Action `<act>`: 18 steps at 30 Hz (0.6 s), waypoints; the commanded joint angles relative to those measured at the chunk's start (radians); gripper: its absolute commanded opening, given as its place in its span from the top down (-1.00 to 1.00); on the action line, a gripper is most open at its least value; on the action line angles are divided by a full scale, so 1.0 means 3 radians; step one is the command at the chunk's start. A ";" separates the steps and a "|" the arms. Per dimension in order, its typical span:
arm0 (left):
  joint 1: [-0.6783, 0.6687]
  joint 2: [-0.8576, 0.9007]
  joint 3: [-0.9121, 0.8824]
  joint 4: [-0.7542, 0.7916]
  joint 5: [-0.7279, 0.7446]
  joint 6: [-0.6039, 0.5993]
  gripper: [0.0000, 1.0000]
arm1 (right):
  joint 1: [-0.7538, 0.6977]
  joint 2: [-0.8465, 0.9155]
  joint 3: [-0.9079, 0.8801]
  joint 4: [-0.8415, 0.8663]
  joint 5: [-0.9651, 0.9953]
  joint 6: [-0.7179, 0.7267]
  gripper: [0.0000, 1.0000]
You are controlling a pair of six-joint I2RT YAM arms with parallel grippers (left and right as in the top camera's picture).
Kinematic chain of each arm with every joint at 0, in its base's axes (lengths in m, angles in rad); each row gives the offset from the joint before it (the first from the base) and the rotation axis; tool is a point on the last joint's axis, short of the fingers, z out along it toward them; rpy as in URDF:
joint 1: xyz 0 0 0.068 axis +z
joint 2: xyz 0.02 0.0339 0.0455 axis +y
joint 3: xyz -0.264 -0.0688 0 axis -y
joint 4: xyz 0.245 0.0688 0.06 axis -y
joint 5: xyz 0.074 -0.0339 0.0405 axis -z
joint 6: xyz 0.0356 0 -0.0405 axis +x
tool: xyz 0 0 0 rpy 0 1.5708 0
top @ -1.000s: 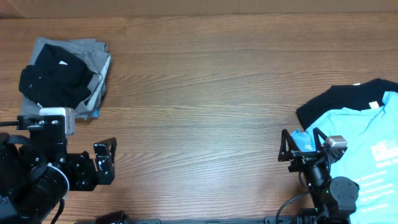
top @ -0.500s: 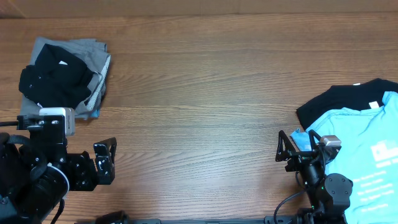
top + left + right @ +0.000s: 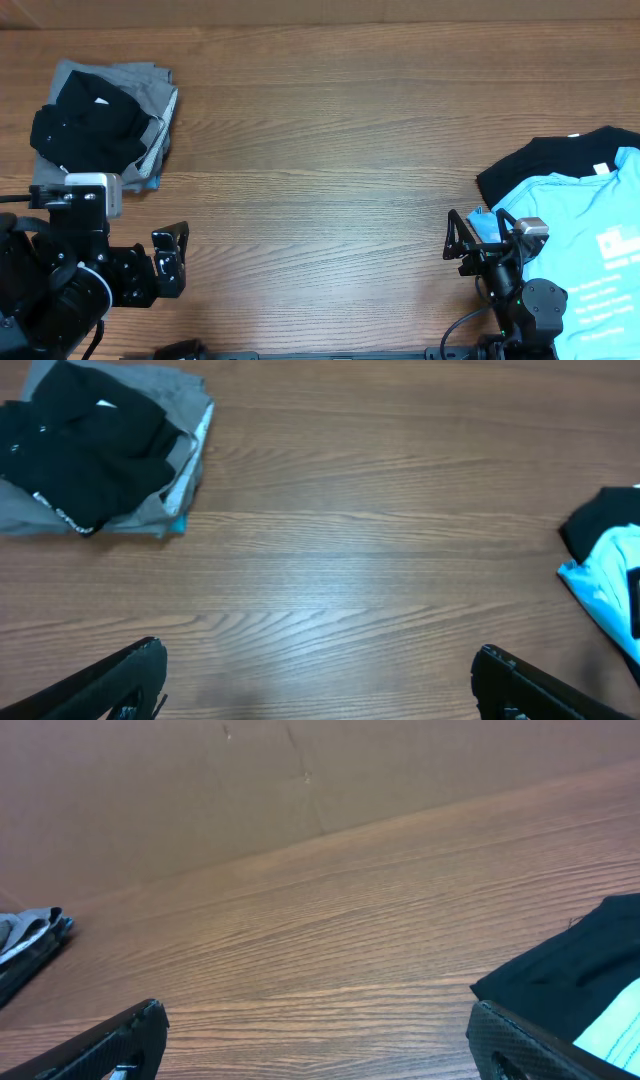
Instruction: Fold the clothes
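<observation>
A pile of unfolded clothes lies at the right edge: a light blue T-shirt on top of a black garment. The black garment also shows in the left wrist view and the right wrist view. A stack of folded clothes, black on grey, sits at the far left; it also shows in the left wrist view. My left gripper is open and empty over bare wood near the front left. My right gripper is open and empty at the left edge of the blue shirt.
The wooden table spans the whole view, with bare wood between the two piles. A brown wall rises behind the table in the right wrist view.
The right gripper moved slightly left and toward the front between one second ago and half a second ago, then stayed still. The left arm has not moved.
</observation>
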 commanded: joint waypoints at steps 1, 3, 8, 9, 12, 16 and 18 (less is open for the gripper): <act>-0.0155 -0.0003 -0.0004 -0.0009 -0.0011 0.0052 -1.00 | -0.0011 -0.0025 -0.0015 0.0031 0.0005 0.0020 -1.00; -0.0343 -0.0003 -0.0004 -0.0008 -0.0013 0.0056 -1.00 | -0.0011 -0.0025 -0.0015 0.0031 0.0005 0.0020 -1.00; -0.0689 -0.0078 -0.0093 0.0463 -0.0193 0.0177 -1.00 | -0.0011 -0.0025 -0.0015 0.0031 0.0005 0.0019 -1.00; -0.0732 -0.0123 -0.0169 0.0645 -0.0191 0.0177 -1.00 | -0.0011 -0.0025 -0.0015 0.0031 0.0005 0.0020 -1.00; -0.0834 -0.0342 -0.0577 0.1255 -0.0179 0.0175 -0.99 | -0.0011 -0.0025 -0.0015 0.0031 0.0005 0.0020 -1.00; -0.0877 -0.0799 -0.1437 0.2124 -0.0158 0.0146 -0.99 | -0.0011 -0.0025 -0.0015 0.0031 0.0005 0.0020 -1.00; -0.0885 -0.1069 -0.1943 0.2611 -0.0155 0.0116 -1.00 | -0.0011 -0.0025 -0.0015 0.0031 0.0005 0.0019 -1.00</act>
